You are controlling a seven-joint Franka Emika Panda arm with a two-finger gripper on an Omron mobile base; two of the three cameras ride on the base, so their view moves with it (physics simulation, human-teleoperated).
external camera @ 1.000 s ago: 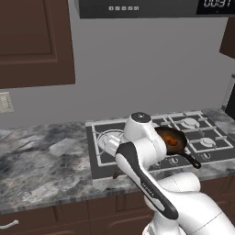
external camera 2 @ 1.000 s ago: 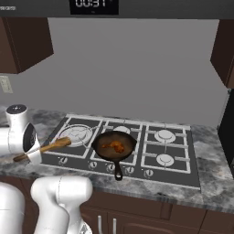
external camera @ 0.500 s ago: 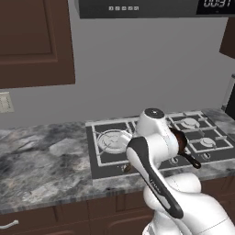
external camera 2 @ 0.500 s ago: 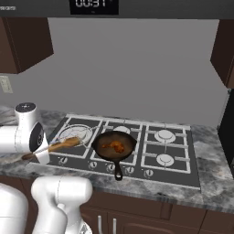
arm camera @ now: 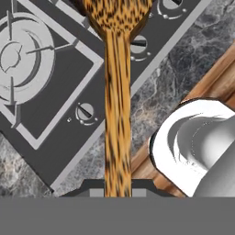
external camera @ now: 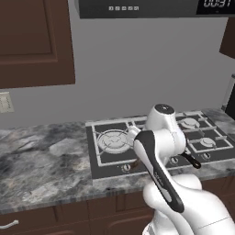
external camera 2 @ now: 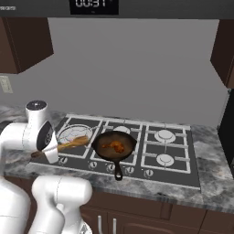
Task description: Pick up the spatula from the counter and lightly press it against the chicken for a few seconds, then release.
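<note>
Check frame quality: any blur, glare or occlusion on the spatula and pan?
Right base view: sharp, even light, no glare; spatula, pan and chicken all clear. Left base view: same flat light, but the arm hides the pan except its handle. Hand view: spatula in close-up, grain looks coarse, blade cropped by the top edge.
</note>
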